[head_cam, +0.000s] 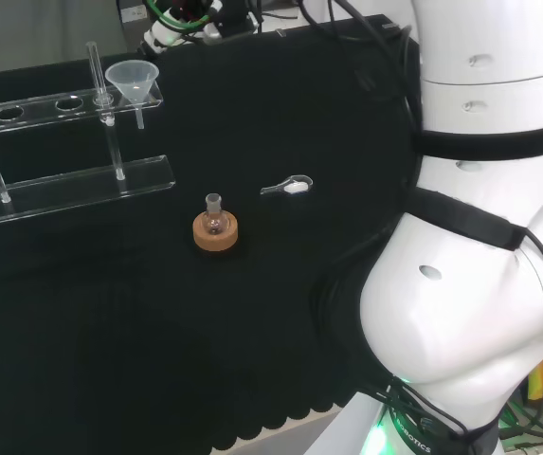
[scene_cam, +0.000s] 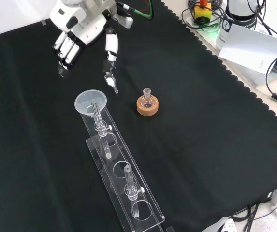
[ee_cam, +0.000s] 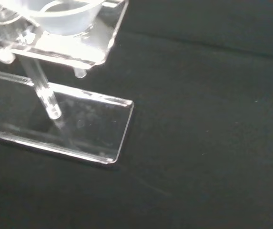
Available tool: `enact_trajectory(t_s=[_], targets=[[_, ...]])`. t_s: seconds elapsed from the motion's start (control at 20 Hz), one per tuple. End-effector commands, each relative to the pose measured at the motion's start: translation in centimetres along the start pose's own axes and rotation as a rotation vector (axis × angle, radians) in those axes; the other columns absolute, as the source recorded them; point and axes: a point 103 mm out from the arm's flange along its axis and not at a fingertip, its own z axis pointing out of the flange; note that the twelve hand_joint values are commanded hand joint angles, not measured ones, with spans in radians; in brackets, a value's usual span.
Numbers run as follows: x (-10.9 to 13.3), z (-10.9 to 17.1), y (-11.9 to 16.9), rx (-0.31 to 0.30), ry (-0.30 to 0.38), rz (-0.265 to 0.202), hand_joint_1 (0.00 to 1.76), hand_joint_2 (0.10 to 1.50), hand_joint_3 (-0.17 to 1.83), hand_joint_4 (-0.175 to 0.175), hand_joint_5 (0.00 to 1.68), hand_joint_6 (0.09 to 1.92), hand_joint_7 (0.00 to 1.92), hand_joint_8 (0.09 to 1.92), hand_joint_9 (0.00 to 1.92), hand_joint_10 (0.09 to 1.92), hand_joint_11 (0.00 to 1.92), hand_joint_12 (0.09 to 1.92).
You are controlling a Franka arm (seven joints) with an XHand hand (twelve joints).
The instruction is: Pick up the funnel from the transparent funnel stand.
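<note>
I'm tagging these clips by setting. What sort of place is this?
Probably a lab bench set up for robot trials: a funnel in a clear stand, a small flask on a cork ring, and the hand above black cloth.

The funnel [head_cam: 133, 80] is translucent white plastic with a wide round mouth facing up and a narrow stem pointing straight down. It sits upright in the end hole of the transparent funnel stand [head_cam: 72, 185], in the upper left of the head view. The stand is clear acrylic: an upper shelf with a row of round holes, carried on thin posts above a flat base plate. In the front view the funnel [scene_cam: 90, 102] sits at the stand's [scene_cam: 121, 181] upper end, left of centre.
</note>
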Motion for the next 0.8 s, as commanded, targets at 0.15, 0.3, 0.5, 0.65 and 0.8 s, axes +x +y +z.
enact_trajectory(t_s=[0.15, 0.3, 0.5, 0.65, 0.8], targets=[[2.4, 0.8, 1.1, 0.071, -0.030, -0.060, 0.43, 0.83, 0.16, -0.030, 0.17, 0.09, 0.05, 0.69, 0.28, 0.73, 0.21, 1.43], [2.9, 1.0, 1.3, 0.080, -0.038, -0.071, 0.46, 0.81, 0.15, -0.041, 0.12, 0.09, 0.01, 0.66, 0.23, 0.75, 0.21, 1.44], [3.4, 1.3, 1.7, 0.102, -0.039, -0.091, 0.46, 0.79, 0.13, -0.045, 0.07, 0.09, 0.00, 0.48, 0.13, 0.77, 0.18, 1.45], [3.7, 1.7, 2.1, 0.109, -0.047, -0.096, 0.44, 0.77, 0.12, -0.043, 0.04, 0.09, 0.00, 0.38, 0.07, 0.80, 0.17, 1.47], [4.0, 1.8, 2.3, 0.090, -0.061, -0.092, 0.44, 0.76, 0.11, -0.042, 0.01, 0.09, 0.00, 0.20, 0.01, 0.78, 0.15, 1.47]])
